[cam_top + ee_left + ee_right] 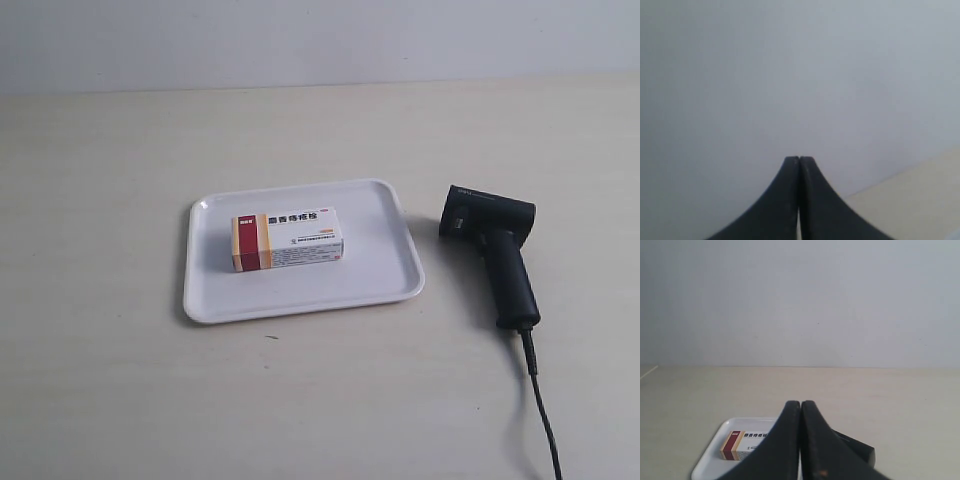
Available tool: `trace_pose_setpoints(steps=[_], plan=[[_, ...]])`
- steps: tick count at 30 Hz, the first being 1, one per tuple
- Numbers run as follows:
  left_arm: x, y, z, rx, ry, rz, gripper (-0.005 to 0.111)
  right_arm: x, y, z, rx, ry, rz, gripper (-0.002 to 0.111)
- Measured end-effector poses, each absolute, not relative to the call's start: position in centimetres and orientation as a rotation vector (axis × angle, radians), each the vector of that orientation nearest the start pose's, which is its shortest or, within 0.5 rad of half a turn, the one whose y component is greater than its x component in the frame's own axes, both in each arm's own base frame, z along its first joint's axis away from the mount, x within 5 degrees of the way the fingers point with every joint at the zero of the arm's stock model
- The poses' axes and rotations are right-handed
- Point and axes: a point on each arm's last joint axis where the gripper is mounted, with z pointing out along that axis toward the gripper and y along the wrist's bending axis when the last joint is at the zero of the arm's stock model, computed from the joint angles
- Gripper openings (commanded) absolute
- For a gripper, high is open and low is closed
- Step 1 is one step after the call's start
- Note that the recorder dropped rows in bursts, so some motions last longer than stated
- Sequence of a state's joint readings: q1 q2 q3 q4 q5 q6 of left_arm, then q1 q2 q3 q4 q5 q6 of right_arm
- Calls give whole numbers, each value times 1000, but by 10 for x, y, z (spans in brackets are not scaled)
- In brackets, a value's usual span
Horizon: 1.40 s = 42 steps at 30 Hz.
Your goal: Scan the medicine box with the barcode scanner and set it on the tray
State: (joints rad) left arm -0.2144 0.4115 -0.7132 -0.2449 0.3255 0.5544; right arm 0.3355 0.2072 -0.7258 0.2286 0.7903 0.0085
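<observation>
The box [287, 240] lies on the tray [390, 275], the scanner [495, 250] beside it on the bench [100, 380]. Both claws [799, 162] [800, 405] are pressed closed, empty. The scanner's cable could be snagged if it is lifted.

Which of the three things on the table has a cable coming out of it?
The black pistol-shaped barcode scanner, lying beside the white plastic tray; a black cable leaves its handle end. The tray and the white cardboard medicine box have none.
</observation>
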Motion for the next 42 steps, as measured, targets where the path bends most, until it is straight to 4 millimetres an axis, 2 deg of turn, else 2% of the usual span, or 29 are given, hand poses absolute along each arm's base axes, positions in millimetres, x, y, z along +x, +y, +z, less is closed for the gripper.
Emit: trace_pose_setpoints(steps=[4, 7, 15, 23, 28, 31, 34, 38, 42], plan=[[36, -11, 394, 327, 1386, 100, 0, 8, 18, 364, -265, 1747, 510, 0], [29, -9, 380, 265, 1420, 138, 0, 8, 18, 364, -265, 1747, 510, 0], [45, -5, 320, 131, 1614, 103, 0, 8, 18, 364, -265, 1747, 510, 0], [55, -3, 286, 27, 1683, 25, 0, 8, 18, 364, -265, 1747, 510, 0], [53, -3, 258, -28, 1682, -9, 0, 8, 18, 364, -265, 1747, 510, 0], [51, -3, 236, -37, 1685, -12, 0, 8, 18, 364, -265, 1747, 510, 0], [52, -2, 206, -65, 1743, -35, 0, 8, 18, 364, -265, 1747, 510, 0], [54, -2, 188, -83, 1798, -54, 0, 8, 18, 364, -265, 1747, 510, 0], [54, -4, 184, 25, 1821, -38, 0, 8, 18, 364, -265, 1747, 510, 0]])
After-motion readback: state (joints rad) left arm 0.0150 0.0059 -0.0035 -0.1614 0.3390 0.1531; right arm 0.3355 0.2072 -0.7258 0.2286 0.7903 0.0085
